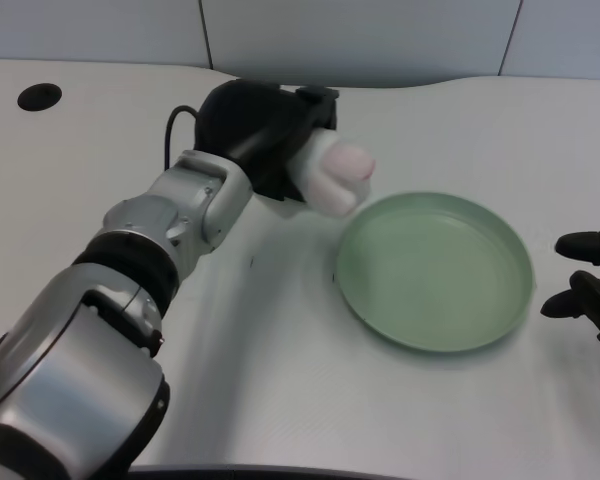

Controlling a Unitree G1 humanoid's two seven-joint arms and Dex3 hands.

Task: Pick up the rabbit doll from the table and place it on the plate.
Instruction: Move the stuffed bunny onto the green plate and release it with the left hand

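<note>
Here the left hand (pixel 265 135) grips the rabbit doll (pixel 335 175) — just beside the plate (pixel 435 270) rim.

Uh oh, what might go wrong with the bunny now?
The left hand holds the rabbit doll just outside the green plate's far-left rim, not yet over it. Letting go now would probably drop it onto the white table or the rim. Also, much of the doll sticks out past the fingers, so it might slip.
</note>
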